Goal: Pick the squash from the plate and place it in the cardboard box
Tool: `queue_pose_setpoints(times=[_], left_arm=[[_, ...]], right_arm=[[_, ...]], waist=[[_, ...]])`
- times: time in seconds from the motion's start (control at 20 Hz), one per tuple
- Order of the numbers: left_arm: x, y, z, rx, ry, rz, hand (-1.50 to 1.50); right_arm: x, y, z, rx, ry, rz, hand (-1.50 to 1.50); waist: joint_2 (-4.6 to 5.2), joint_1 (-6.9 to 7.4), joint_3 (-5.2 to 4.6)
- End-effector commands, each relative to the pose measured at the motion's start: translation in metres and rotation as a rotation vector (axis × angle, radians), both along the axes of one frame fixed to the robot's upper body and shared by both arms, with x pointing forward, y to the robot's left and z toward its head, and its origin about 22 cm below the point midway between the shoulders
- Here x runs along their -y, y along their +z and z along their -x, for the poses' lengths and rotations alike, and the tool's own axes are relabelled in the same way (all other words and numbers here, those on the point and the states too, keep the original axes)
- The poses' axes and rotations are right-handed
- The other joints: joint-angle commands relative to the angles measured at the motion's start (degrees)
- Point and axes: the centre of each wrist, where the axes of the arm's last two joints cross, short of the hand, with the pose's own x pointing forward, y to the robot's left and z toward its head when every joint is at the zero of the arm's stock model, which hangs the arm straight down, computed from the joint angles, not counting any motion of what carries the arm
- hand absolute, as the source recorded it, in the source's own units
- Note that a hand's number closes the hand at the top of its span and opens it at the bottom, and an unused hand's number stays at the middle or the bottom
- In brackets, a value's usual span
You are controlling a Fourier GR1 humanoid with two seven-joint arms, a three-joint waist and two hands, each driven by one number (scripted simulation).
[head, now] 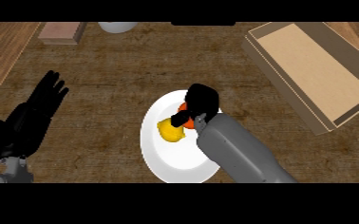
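Observation:
A white plate (pixel 163 154) lies on the wooden counter near the front middle. On it are a yellow fruit at the left and an orange squash partly hidden under my right hand (pixel 201 100). That hand is over the plate with its fingers curled down around the orange squash. The cardboard box (pixel 308 71) lies open at the right, tilted, with nothing inside it. My left hand (pixel 38 107) rests open at the left edge, fingers pointing up.
A small wooden block (pixel 61 32) sits at the back left. Beside it, a white round object (pixel 117 26) is cut off by the top edge. Bare counter lies between the plate and the box.

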Motion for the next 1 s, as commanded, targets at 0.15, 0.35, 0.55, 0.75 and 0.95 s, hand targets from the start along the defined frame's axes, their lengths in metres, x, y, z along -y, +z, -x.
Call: queue_pose_setpoints(times=[0.15,0.35,0.55,0.75,0.95], left_arm=[[-0.004,0.003,-0.015,0.003,0.01,-0.009,0.0],[0.002,0.005,-0.015,0.011,0.009,-0.004,0.0],[0.009,-0.008,0.004,0.006,-0.002,0.011,0.0],[0.008,0.006,0.0,0.016,-0.01,-0.004,0.0],[0.009,-0.002,0.007,0.007,-0.004,-0.003,0.0]], right_arm=[[0.011,0.002,-0.008,0.035,-0.006,0.041,1.5],[0.056,-0.003,-0.037,0.031,0.098,0.024,1.5],[0.124,0.008,-0.073,0.045,0.188,0.037,1.5],[0.129,0.013,-0.094,0.085,0.192,0.061,1.5],[0.12,0.009,-0.095,0.195,0.17,0.115,1.5]], waist=[[0.18,-0.6,-0.03],[0.36,-0.43,-0.01],[0.74,0.78,0.03],[0.52,0.74,0.01],[0.41,0.46,-0.01]])
